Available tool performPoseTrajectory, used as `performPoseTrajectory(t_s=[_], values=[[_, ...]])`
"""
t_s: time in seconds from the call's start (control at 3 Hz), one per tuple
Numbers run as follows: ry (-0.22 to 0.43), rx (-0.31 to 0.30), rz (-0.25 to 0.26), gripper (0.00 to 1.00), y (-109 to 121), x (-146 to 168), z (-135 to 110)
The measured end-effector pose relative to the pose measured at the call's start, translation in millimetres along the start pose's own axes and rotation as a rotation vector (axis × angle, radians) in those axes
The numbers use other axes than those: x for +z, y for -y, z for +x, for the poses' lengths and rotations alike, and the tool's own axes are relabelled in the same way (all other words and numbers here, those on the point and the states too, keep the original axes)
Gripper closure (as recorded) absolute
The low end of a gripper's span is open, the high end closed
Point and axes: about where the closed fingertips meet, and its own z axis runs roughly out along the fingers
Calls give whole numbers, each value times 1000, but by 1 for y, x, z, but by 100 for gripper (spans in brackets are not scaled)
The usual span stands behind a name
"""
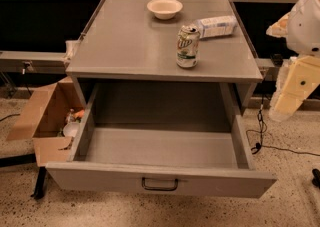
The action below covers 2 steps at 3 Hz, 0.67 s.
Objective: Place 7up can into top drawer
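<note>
The 7up can [188, 46] stands upright on the grey cabinet top [125, 46], near its front right. It is silver-white with a green logo. The top drawer [160, 181] below is pulled fully out and its inside is bare; a dark wire handle [160, 184] sits centred on its front panel. My gripper [292, 91] hangs at the far right, beside the cabinet's right edge, apart from the can and higher than the cabinet top.
A cream bowl [164, 7] sits at the back of the cabinet top. A clear plastic bottle [216, 26] lies on its side behind the can. An open cardboard box [50, 116] with items stands on the floor at left. Cables [265, 141] trail on the floor at right.
</note>
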Motion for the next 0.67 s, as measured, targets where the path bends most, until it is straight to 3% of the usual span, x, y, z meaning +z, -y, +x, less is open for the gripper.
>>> performPoseTrajectory(t_s=[0.33, 0.67], values=[[0, 0, 0, 0, 0, 0, 0], [16, 45, 34, 0, 15, -1, 0]])
